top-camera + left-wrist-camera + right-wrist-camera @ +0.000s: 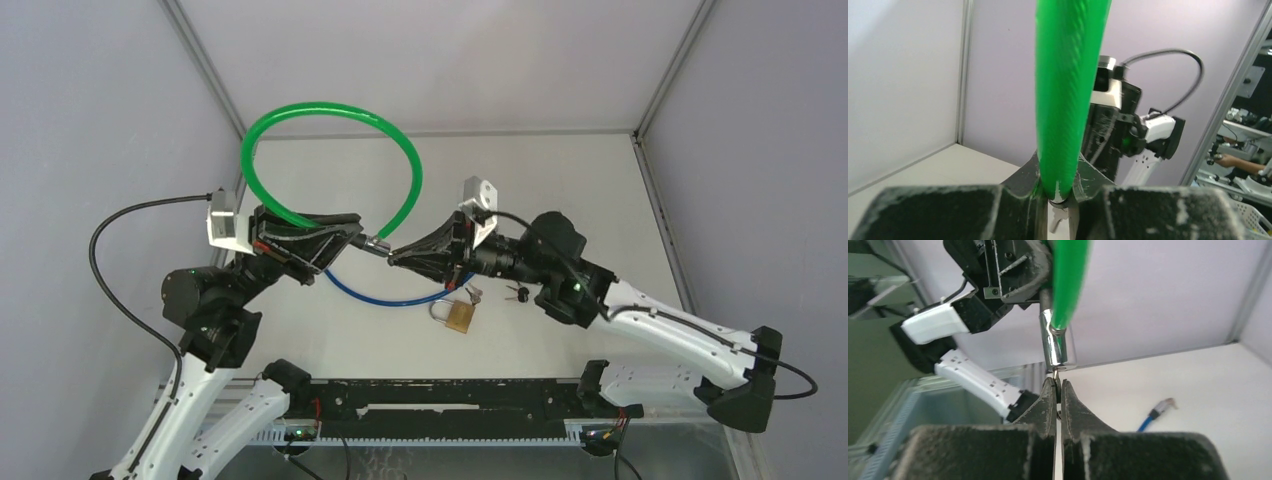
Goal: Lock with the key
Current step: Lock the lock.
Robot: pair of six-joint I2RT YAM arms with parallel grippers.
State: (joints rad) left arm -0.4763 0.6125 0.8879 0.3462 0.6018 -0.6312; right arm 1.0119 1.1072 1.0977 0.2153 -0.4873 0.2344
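Pale walls (440, 60) enclose white tabletop (560, 170) bearing brass padlock (459, 316)

**Green cable lock and key.** We see the green cable (320, 107), a glossy plastic-sheathed lock cable, curving in a wide raised loop above the table. Its end is clamped between the fingers of the left gripper (360, 233), right where it joins the lock cylinder (1053, 342), a short polished metal barrel standing nearly upright in the right wrist view. At the barrel's lower face we note the key (1058, 370), visible only as a small sliver, meeting the closed tips of the right gripper (1058, 385).
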